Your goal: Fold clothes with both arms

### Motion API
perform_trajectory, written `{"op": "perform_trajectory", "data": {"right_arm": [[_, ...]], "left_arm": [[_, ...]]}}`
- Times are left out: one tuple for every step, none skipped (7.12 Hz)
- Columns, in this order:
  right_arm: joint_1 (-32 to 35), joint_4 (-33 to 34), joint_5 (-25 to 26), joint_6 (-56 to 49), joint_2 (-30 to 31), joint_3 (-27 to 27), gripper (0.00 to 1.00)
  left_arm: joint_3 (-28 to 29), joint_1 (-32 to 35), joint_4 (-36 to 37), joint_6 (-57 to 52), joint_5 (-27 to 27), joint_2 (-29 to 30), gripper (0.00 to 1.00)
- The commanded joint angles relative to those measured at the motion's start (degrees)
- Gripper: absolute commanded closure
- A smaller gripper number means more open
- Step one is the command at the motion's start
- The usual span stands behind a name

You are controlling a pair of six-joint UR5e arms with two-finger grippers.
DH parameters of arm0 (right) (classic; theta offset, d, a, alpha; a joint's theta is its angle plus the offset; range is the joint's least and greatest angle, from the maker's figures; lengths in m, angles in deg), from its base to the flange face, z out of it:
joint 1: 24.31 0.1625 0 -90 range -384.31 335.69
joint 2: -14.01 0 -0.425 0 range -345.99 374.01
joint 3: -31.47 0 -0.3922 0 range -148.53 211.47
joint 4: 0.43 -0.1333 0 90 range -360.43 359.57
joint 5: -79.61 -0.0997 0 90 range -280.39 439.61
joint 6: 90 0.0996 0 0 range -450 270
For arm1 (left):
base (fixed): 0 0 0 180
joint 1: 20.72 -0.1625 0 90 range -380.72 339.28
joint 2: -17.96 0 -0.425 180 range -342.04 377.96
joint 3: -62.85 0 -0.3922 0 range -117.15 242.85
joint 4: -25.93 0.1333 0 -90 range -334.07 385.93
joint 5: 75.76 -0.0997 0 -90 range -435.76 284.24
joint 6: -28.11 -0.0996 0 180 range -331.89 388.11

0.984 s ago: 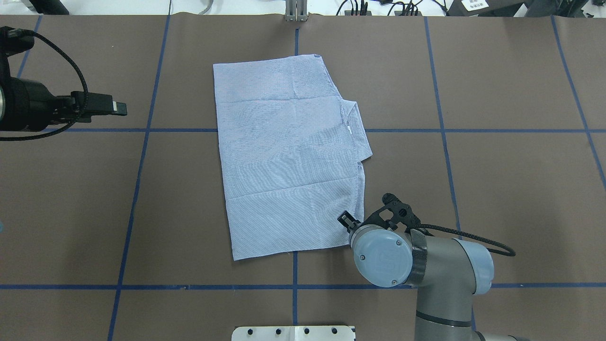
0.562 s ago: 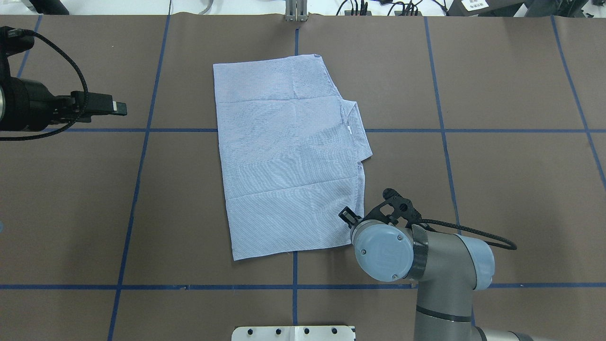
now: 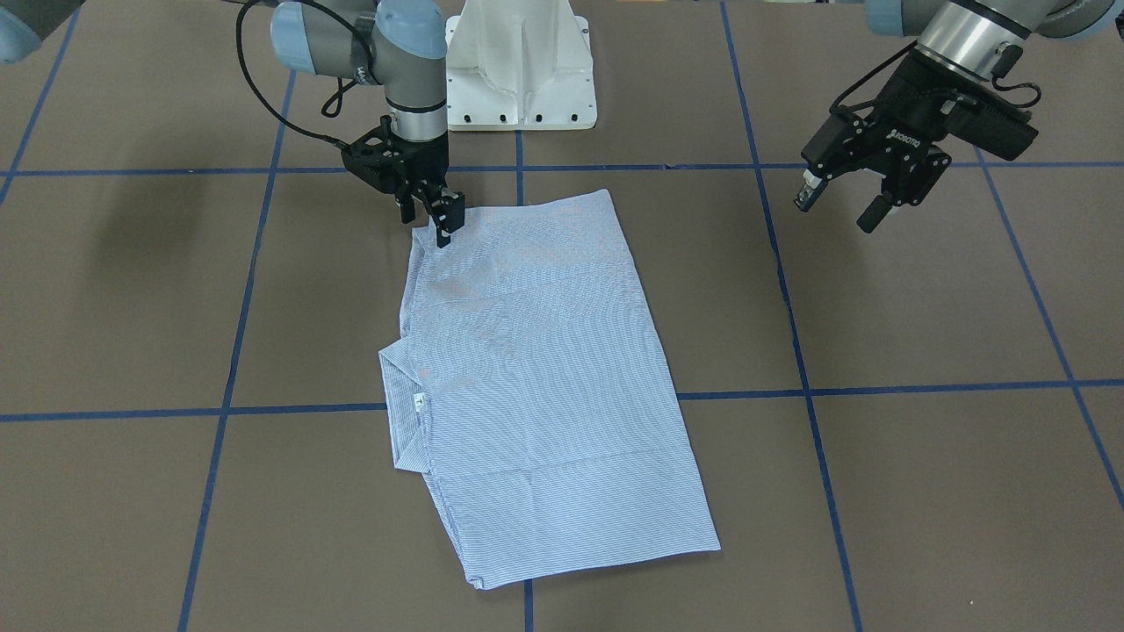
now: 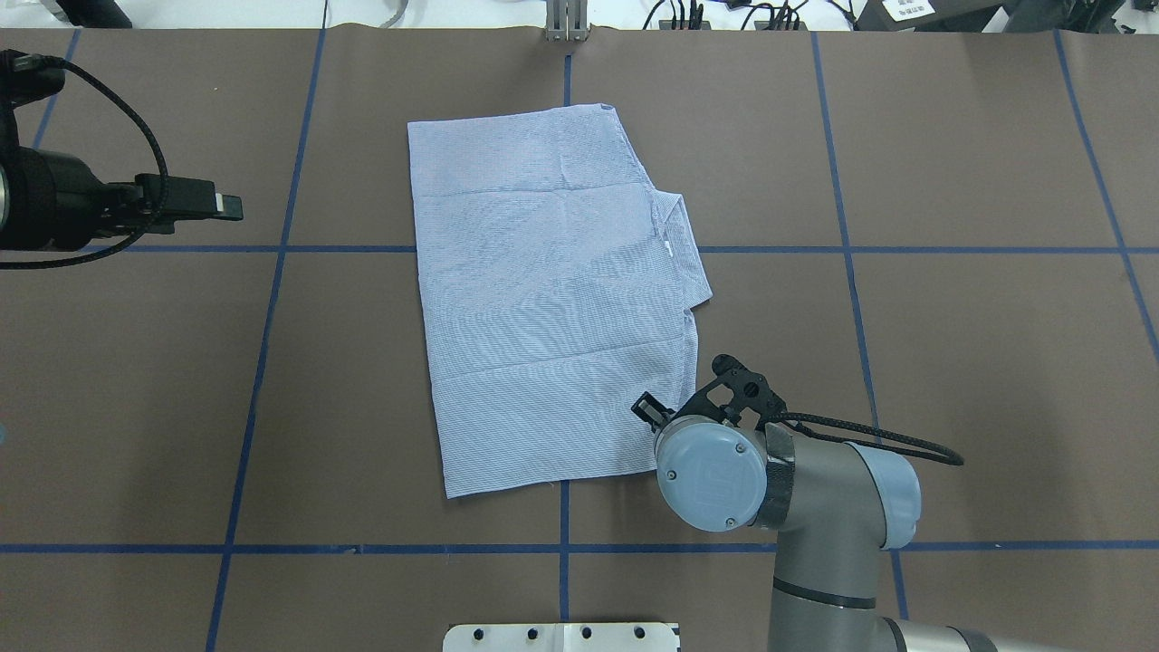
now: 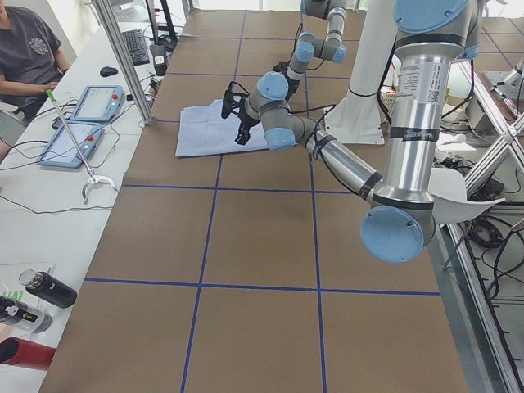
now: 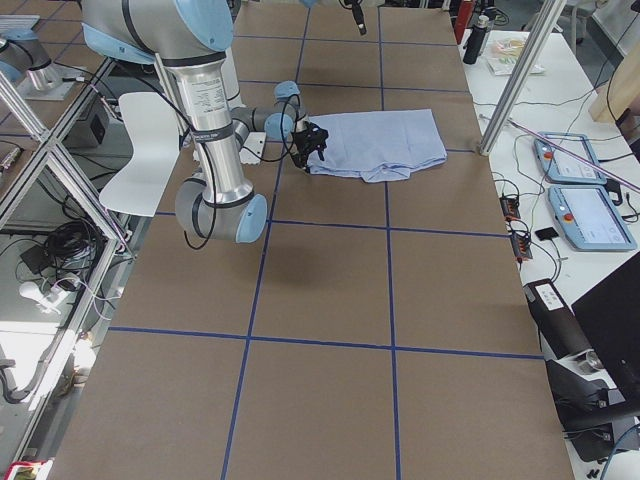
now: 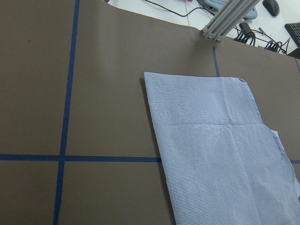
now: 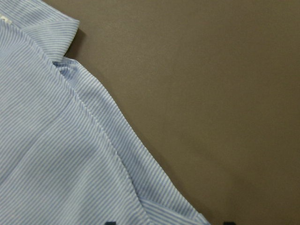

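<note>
**Right gripper edged onto the shirt's near corner, no pinch yet**

Front-facing view: the shirt [image 3: 536,369] lay flat as a folded oblong in the middle of the table [image 3: 922,351], its collar [image 3: 399,386] poking out of one long edge. The right gripper [image 3: 428,219] was low at the corner nearest the robot's base. Its jaws were spread, one finger over the cloth and one off it, with nothing gripped. The left gripper [image 3: 843,200] hung well apart from the shirt, jaws spread and empty.

Overhead: here was the change. A second earlier the right wrist sat a touch further out. It had since slid in and forward, so the one finger that showed overlapped the corner. The shirt had not budged, and neither had the left gripper.

Left side view: the near arm's gripper was held aloft over bare table. The far arm reached down to the shirt.

Right side view: the near arm reached low to the shirt's corner.

Left wrist view: it showed part of the flat shirt from a distance, with no fingers in the picture.

Right wrist view: the striped shirt filled the left part of the picture. Its corner lay between two dark fingertips [image 8: 110,222] at the bottom edge, and the gap between them was clear.

By my reading the approach was all but finished and the pinch came next. A two-armed fold would also want the left arm brought to a matching corner.
</note>
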Motion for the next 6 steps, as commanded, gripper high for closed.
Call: {"op": "perform_trajectory", "data": {"right_arm": [[-0.18, 0.19, -0.08, -0.12, -0.04, 0.11, 0.25], [-0.18, 0.19, 0.01, -0.12, 0.04, 0.19, 0.37], [-0.09, 0.28, 0.01, -0.12, 0.13, 0.28, 0.48], [-0.09, 0.28, -0.07, -0.12, 0.22, 0.28, 0.55], [-0.09, 0.28, 0.01, -0.12, 0.22, 0.28, 0.67], [0.00, 0.28, -0.07, -0.12, 0.05, 0.20, 1.00]], "left_arm": [[-0.03, 0.00, 0.00, 0.02, -0.09, 0.00, 0.00], [-0.21, 0.00, 0.00, 0.02, -0.18, 0.00, 0.00], [-0.21, 0.09, 0.00, 0.02, -0.18, -0.09, 0.00], [-0.30, 0.09, 0.00, 0.02, -0.18, -0.18, 0.00], [-0.30, 0.18, 0.00, -0.07, -0.18, -0.18, 0.00], [-0.47, 0.26, 0.00, -0.07, -0.09, -0.18, 0.00]]}}
